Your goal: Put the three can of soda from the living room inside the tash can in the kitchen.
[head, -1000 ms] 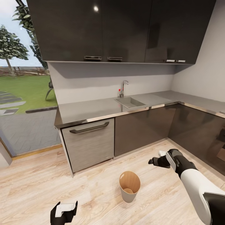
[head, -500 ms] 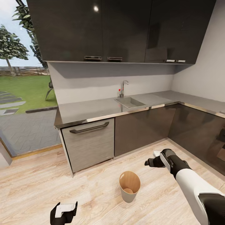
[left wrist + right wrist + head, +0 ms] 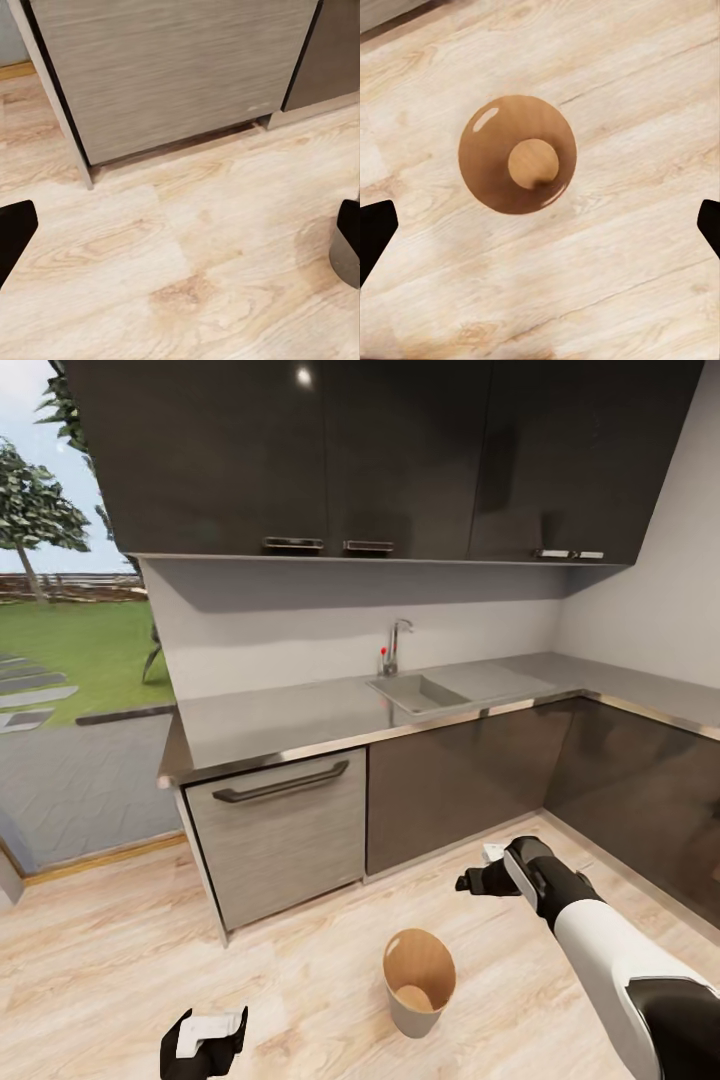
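While I hold the right pincer (image 3: pixel 468 881) spread and empty above the floor, the tash can (image 3: pixel 418 982) stands below it near the steel worktop (image 3: pixel 300 720); no readable labels, left pincer (image 3: pixel 205 1040) spread too.

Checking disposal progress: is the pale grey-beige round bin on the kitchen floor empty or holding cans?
Empty: the right wrist view looks straight into the bin, showing bare brown walls and base.

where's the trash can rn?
Head view: the trash can stands upright on the wood floor, low centre, before the grey cabinets, below and left of the right hand.
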Robot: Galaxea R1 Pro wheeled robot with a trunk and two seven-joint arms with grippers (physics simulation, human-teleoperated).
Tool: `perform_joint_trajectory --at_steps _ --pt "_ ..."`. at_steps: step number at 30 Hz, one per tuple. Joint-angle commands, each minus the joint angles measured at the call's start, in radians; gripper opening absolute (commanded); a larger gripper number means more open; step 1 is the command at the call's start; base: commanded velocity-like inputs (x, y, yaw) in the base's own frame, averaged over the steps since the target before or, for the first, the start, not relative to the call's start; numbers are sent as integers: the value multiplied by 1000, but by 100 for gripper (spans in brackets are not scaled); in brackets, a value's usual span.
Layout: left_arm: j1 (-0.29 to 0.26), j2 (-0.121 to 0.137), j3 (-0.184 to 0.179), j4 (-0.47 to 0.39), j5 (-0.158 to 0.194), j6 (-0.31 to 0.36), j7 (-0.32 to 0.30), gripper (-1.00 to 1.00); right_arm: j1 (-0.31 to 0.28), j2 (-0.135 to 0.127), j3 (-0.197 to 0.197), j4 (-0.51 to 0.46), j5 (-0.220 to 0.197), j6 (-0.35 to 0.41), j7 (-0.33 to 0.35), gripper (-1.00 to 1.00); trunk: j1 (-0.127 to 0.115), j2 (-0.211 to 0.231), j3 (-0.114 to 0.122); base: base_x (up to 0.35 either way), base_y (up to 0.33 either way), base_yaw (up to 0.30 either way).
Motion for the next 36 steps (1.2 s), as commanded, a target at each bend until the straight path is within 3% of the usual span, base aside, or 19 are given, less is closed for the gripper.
perform_joint_trajectory --at_steps 1,22,31,36 --pt "0 0 0 0 0 0 0 100 0 0 0 0 0 0 0 100 0 0 0 317 0 0" --pt "0 0 -1 0 0 -2 0 100 0 1 0 3 0 2 1 100 0 0 0 154 0 0" --pt "1 0 -1 -4 0 -3 0 100 0 1 1 3 0 1 4 100 0 0 0 26 0 0" --pt "0 0 1 -1 1 -3 1 100 0 1 0 3 0 0 5 100 19 -35 -16 2 0 0"
